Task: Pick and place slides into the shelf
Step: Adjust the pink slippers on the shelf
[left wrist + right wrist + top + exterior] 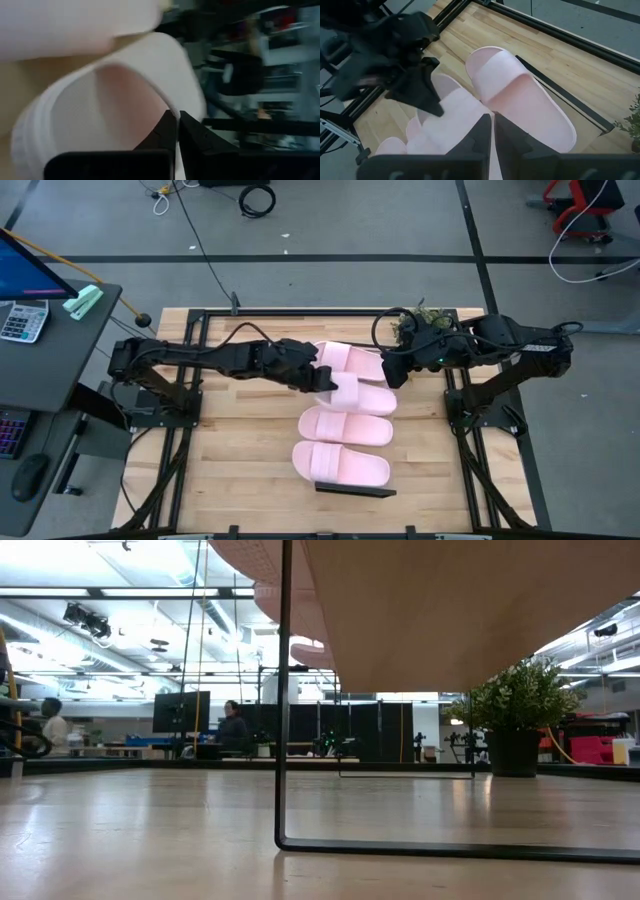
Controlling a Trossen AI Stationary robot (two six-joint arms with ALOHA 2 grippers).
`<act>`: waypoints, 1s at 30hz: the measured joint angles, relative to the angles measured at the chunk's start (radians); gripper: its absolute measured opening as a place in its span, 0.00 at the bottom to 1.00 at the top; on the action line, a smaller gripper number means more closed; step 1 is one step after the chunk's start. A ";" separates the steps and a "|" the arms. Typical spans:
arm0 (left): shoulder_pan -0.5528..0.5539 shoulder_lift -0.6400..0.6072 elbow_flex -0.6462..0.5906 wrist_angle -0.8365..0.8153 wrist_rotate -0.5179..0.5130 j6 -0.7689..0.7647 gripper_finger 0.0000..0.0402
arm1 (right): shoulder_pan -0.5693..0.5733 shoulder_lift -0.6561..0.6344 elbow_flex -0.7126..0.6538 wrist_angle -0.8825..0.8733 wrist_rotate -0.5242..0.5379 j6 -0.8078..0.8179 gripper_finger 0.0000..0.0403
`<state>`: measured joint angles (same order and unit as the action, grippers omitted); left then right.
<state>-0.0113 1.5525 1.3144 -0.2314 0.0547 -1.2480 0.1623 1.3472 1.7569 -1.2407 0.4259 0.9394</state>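
Four pale pink foam slide sandals [340, 425] lie in a row on the long, narrow pale-wood shelf [356, 491]. The left gripper [322, 383] pinches a sandal's edge. The right gripper [386, 368] is poised near the outermost sandal [520, 95].

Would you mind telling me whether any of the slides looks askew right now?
Yes: the second slide from the far end sits off-line among the four. The left gripper is shut on its strap, tipping that end up, while the others lie flat.
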 joint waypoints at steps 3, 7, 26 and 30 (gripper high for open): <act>-0.005 -0.011 0.001 0.041 0.017 0.003 0.04 | -0.001 0.000 -0.003 0.003 0.000 -0.001 0.07; -0.006 -0.021 0.001 0.046 0.019 0.004 0.02 | -0.021 0.000 -0.052 0.006 -0.031 0.000 0.04; 0.006 -0.059 0.000 -0.030 0.012 0.065 0.02 | -0.031 -0.012 -0.176 0.064 -0.087 0.024 0.04; 0.015 -0.059 0.000 -0.023 0.014 0.069 0.02 | -0.031 -0.014 -0.176 0.063 -0.087 0.027 0.04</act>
<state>0.0034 1.4937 1.3148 -0.2546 0.0685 -1.1786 0.1310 1.3327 1.5806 -1.1774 0.3389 0.9665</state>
